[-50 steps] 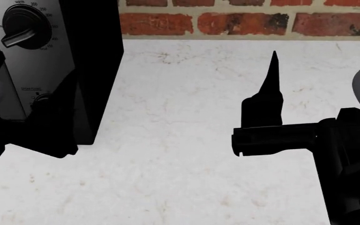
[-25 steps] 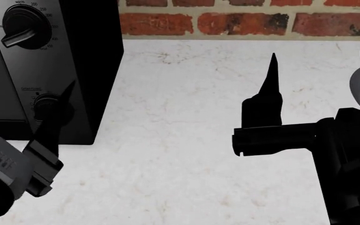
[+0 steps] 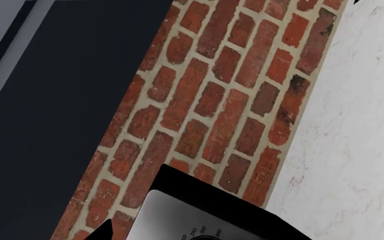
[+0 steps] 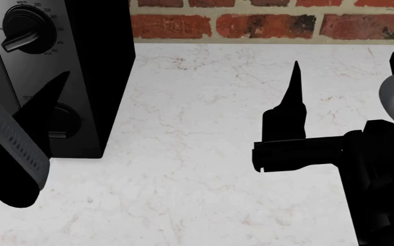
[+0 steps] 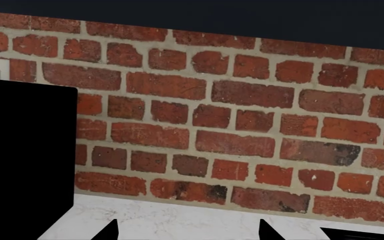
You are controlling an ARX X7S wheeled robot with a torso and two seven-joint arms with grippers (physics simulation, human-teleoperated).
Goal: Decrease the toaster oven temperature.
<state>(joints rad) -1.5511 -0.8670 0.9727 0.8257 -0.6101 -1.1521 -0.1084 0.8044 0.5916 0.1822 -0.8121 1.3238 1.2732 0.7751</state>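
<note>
Left gripper (image 4: 55,89) sits in front of the toaster oven (image 4: 94,77) at the head view's left edge; one dark pointed finger (image 4: 46,102) rises across the grey control panel (image 4: 63,66), its tip above the lower black knob (image 4: 65,122) and below the upper knob (image 4: 24,29) with white numbers around it. Only that one finger shows clearly, so whether the jaws are apart or closed cannot be told, and contact with the lower knob cannot be judged either. Behind the finger, the arm's grey and black body fills the lower left corner.

Right gripper (image 5: 186,230) hangs over the white marble counter (image 4: 197,179), well apart from the oven. Its two fingertips (image 5: 112,230) stand spread with bare counter between them in the right wrist view, holding nothing, and point toward the red brick wall (image 5: 245,125). A black box side fills that view's left part.

Toaster oven stands on the counter near the brick wall, at the far left of the head view, with its black side panel turned toward the right gripper. From the left wrist camera only a top corner of the oven (image 3: 205,200) and a few dial numbers show against the bricks
</note>
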